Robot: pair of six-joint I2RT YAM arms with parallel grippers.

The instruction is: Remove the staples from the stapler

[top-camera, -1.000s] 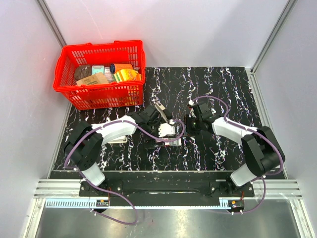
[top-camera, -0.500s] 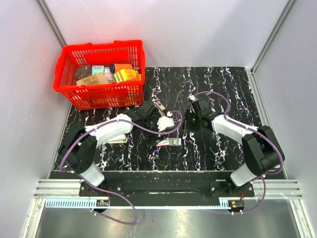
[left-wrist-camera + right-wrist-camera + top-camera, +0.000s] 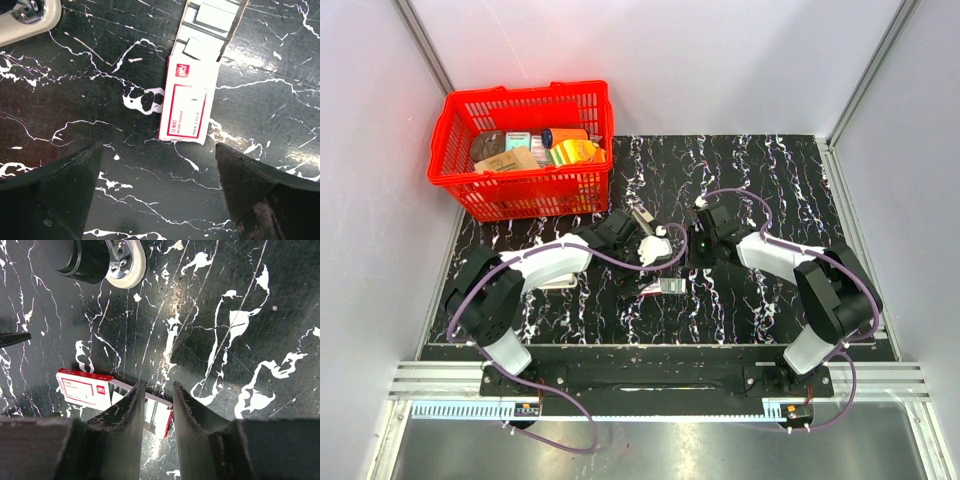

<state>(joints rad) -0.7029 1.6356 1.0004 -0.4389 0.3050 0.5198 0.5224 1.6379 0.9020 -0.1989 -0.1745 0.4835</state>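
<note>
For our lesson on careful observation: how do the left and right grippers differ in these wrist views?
The left gripper has its jaws wide apart; the right gripper has them nearly closed, with only a narrow gap. The red-and-white box lies in plain view between the left gripper's fingers, while the right gripper's fingers cover part of it. Both hold nothing, over the black marbled table.

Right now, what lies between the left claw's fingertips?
Left wrist view: bare marbled table; the red-and-white box ends just ahead of the open left claw.
</note>
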